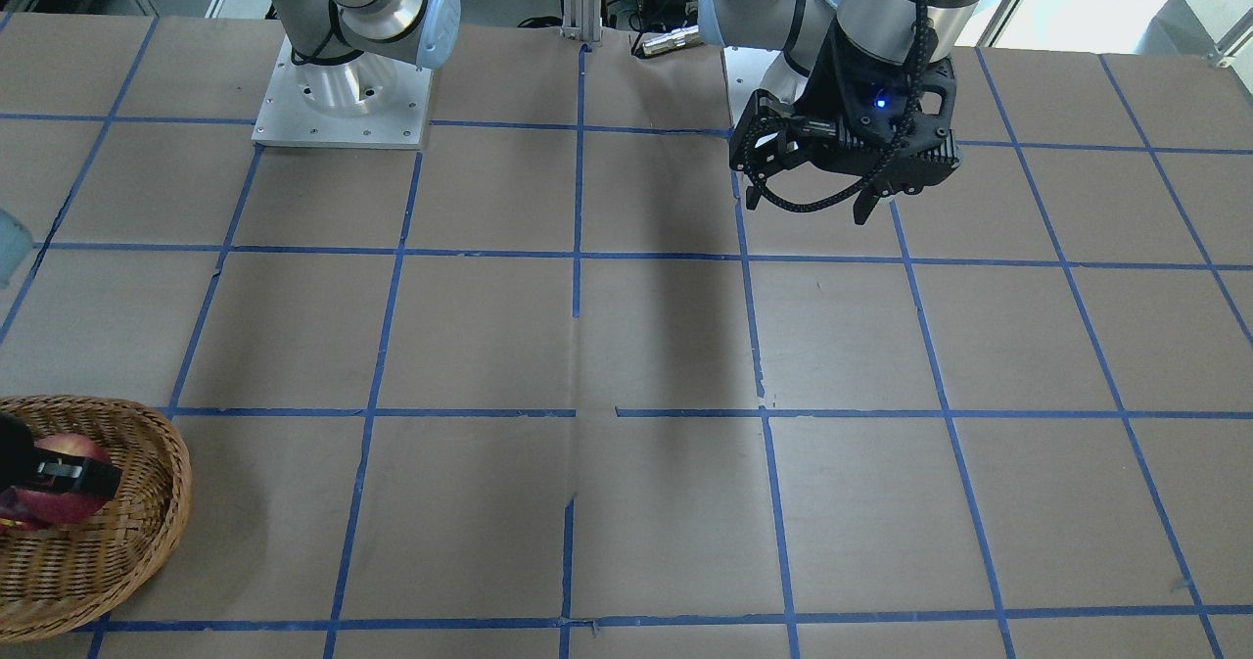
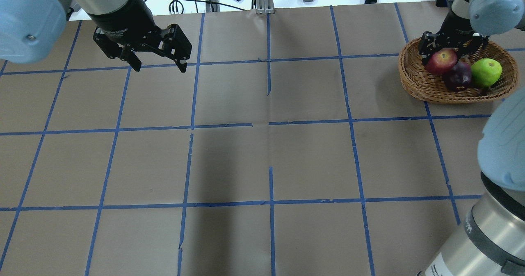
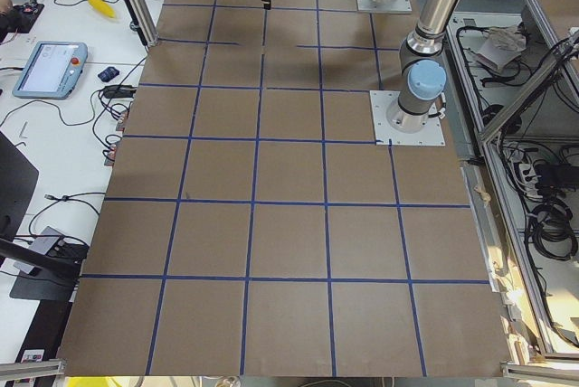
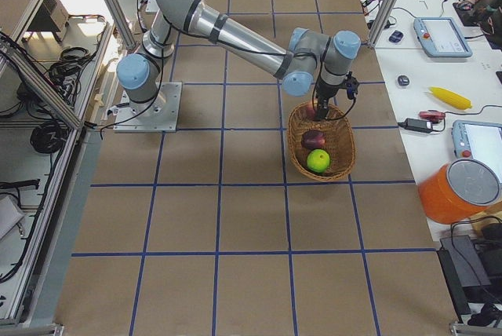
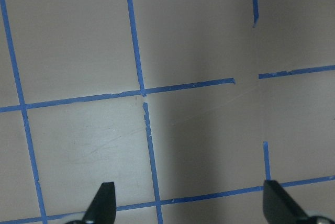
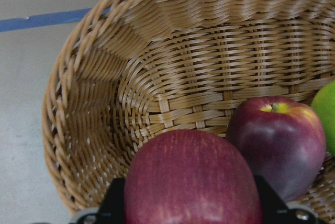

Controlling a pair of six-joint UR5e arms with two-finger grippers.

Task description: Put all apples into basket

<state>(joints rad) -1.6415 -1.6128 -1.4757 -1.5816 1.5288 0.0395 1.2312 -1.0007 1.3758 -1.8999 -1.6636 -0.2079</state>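
right gripper (image 2: pixel 445 51) pinches the red apple (image 6: pixel 191 182) at its widest sides, up near the basket's rim; it looks firm, slick, fairly hefty. left gripper (image 2: pixel 160 67) hangs spread wide, empty.

Left end effector (image 2: pixel 160 67) spread wide (right one (image 2: pixel 445 55) clasps red apple (image 2: pixel 441 62)).

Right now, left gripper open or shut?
Open: the left gripper has its fingers wide apart over the table, nothing between them.
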